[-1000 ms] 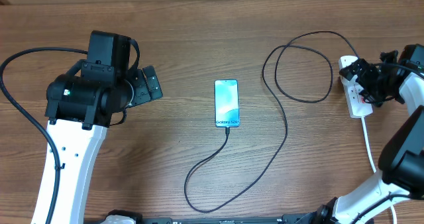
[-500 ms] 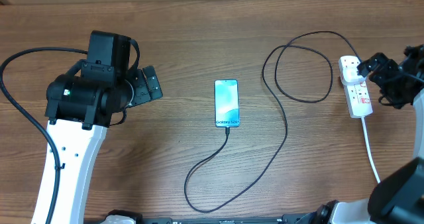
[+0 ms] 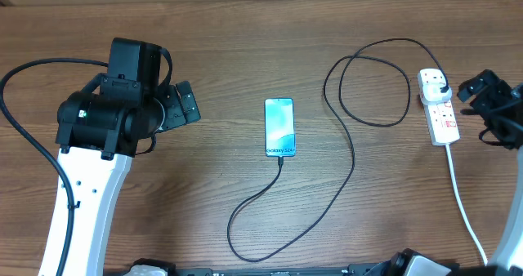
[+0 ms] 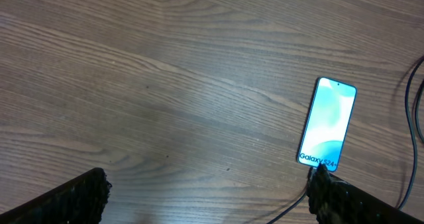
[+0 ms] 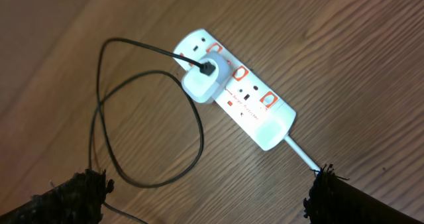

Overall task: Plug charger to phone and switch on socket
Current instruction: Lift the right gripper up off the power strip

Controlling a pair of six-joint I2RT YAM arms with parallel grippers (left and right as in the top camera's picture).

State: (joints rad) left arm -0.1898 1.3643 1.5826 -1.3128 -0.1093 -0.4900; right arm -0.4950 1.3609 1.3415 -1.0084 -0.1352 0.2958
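There is one phone (image 3: 279, 127), one charger (image 3: 353, 158) and one socket (image 3: 439, 109).

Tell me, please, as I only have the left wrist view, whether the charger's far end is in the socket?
Observer: Yes, the right wrist view shows the charger plugged into the socket.
Operator: Thank you. Is the right tool on the socket?
Observer: No, the right tool is open, apart from it, holding nothing.
Operator: Where does its white cord run?
Observer: The white cord leaves the socket's end nearer the robot and runs toward the robot in the overhead view.
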